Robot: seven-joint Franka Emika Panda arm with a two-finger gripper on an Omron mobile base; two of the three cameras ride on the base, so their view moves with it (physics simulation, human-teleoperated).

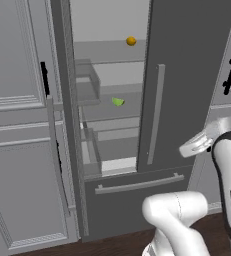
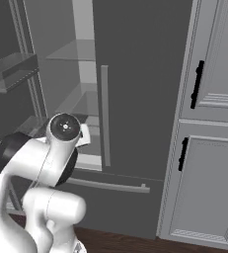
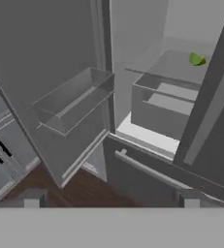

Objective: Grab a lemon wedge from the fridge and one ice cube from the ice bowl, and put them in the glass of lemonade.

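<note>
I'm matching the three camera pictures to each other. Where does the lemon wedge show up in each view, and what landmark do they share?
Left base view: the lemon wedge lies on a middle fridge shelf, below the small orange fruit.
Right base view: I cannot make it out.
Hand view: upper right, on the glass shelf.
Shared landmark: the closed door's long vertical bar handle, right of the opening.

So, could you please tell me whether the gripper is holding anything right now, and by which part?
Nothing is held. The gripper is open and empty, outside the tall dark grey fridge; the tiny yellow-green lemon wedge lies untouched on a glass shelf inside.
</note>
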